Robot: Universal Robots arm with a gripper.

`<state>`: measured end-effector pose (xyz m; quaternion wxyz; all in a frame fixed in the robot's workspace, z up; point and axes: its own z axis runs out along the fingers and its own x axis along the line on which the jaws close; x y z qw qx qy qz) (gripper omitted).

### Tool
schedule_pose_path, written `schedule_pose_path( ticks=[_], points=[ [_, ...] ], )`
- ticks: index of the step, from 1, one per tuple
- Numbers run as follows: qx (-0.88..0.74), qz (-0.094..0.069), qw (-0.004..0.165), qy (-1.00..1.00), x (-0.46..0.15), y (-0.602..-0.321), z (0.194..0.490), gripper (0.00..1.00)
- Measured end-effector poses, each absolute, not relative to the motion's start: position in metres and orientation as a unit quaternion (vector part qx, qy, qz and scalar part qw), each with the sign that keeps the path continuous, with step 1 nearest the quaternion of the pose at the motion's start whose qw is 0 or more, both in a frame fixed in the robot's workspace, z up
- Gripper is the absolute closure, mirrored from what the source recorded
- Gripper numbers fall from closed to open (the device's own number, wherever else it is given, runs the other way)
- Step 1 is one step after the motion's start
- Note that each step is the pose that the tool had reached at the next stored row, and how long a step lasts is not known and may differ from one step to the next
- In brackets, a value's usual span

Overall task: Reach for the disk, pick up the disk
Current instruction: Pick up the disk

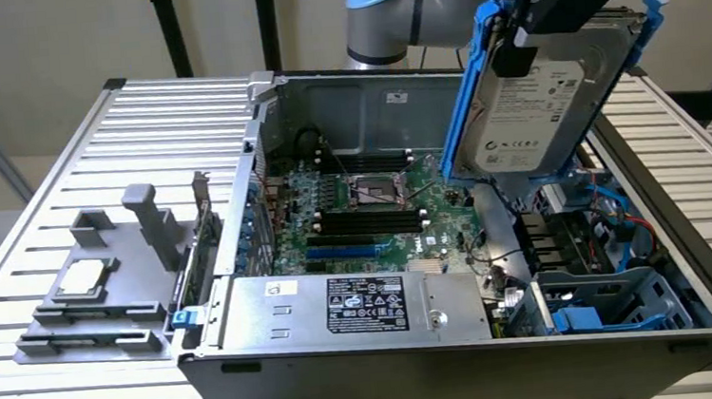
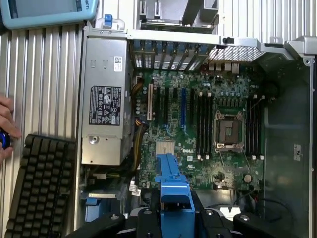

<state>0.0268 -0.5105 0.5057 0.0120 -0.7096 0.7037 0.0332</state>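
Observation:
The disk (image 1: pixel 525 115), a silver-grey hard drive with a white label in a bright blue carrier, hangs tilted in the air above the open computer case, over its side on the exterior view's right. My gripper (image 1: pixel 519 51) comes down from above and is shut on the carrier's upper end. In the wrist view the blue carrier (image 2: pixel 173 196) sticks out between my dark fingers (image 2: pixel 143 220), with the motherboard far beneath it.
The open case (image 1: pixel 255 365) holds the motherboard (image 1: pixel 357 209), a silver labelled power supply (image 1: pixel 339 306) and blue drive bays (image 1: pixel 600 309). A grey fixture with a small square chip (image 1: pixel 83 276) lies on the slatted table (image 1: pixel 85 154). A keyboard (image 2: pixel 39 191) and a hand (image 2: pixel 5 124) are beside the case.

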Motion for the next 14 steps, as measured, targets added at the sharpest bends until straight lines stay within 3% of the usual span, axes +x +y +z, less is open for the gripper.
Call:
schedule_pose_path(
  ticks=[14],
  points=[
    [-0.710, 0.034, 0.011, 0.704, 0.078, -0.540, 0.513, 0.67]
  ],
)
